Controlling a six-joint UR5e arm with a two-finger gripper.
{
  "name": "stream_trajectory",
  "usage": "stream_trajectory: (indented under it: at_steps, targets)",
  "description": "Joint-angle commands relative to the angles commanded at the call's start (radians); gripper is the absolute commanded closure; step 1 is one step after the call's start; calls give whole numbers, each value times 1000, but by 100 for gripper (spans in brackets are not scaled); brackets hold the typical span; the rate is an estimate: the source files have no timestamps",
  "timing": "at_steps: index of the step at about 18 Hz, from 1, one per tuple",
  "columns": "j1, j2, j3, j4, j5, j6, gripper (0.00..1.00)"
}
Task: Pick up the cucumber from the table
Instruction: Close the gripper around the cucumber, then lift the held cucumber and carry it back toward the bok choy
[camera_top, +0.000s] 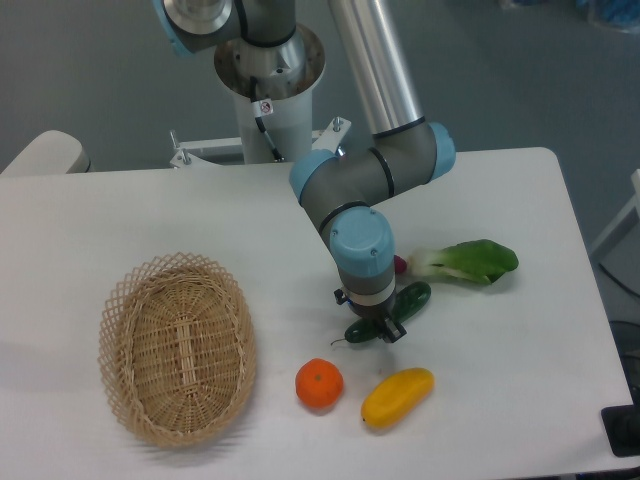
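The glossy dark green cucumber (412, 299) lies on the white table (520, 380) at centre right, slanting from lower left to upper right, its thin stem tail at the lower left. My gripper (378, 330) points straight down onto its middle, and the wrist hides that part. The fingers are low on either side of the cucumber. The view from above does not show whether they press on it.
A leafy green bok choy (470, 261) lies just right of the arm, with a sliver of dark red sweet potato (400, 265) behind the wrist. An orange (319, 384) and a yellow mango (397, 397) lie in front. A wicker basket (177, 345) stands at left.
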Motion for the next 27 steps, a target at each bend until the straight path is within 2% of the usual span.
stream_trajectory:
  at_steps: [2,5,6,8,9,11,17,24,27]
  targets:
    - [0,12,43,-15,-2,0,67]
    - [-9,34,127,-93,-8,3,67]
    - [-15,37,167,-132,-20,0,67]
    - [-28,48,262,-266,-40,0,67]
    - [-25,49,303,-314,-44,0,67]
    - [-14,54,357,-350,-86,0,67]
    - [66,95,370,-362,-239,3,67]
    - [129,124,362,-423,-250,118,67]
    - [130,126,361,-423,-249,132,67]
